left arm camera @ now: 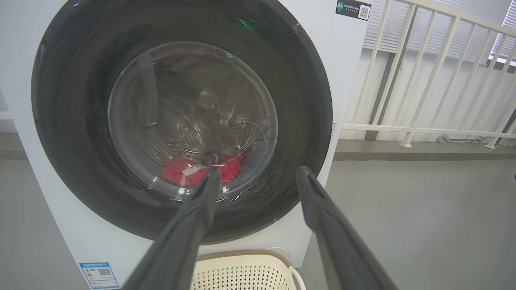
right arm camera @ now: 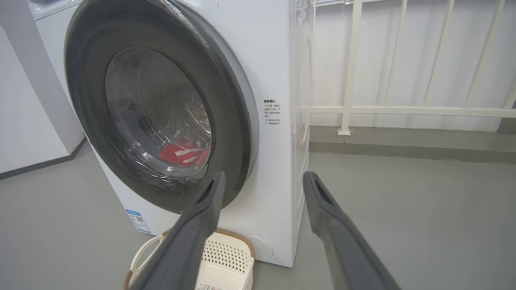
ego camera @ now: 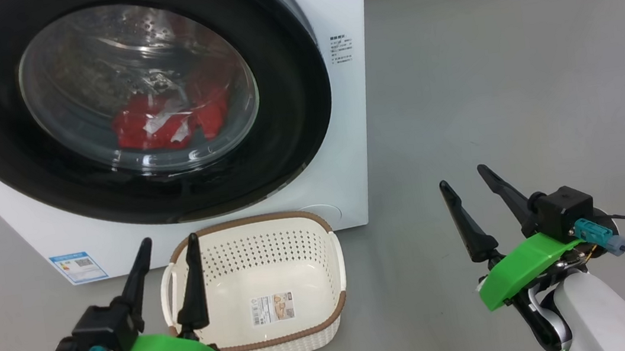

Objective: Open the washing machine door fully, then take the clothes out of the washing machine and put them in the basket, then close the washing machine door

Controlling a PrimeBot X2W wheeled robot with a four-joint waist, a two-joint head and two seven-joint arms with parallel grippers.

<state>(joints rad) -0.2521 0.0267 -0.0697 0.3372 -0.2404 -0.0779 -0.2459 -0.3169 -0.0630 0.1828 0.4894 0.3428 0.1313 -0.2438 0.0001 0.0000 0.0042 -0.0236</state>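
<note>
Left gripper [ego camera: 169, 239] and right gripper [ego camera: 462, 175] both stand wide and empty (the left one by the left handle of the basket [ego camera: 258, 221]), while the red clothes [ego camera: 163, 125] lie inside the washing machine [ego camera: 341, 17] behind the glass of the washing machine door [ego camera: 293, 112], with the basket on the floor [ego camera: 516, 85] just in front.
</note>
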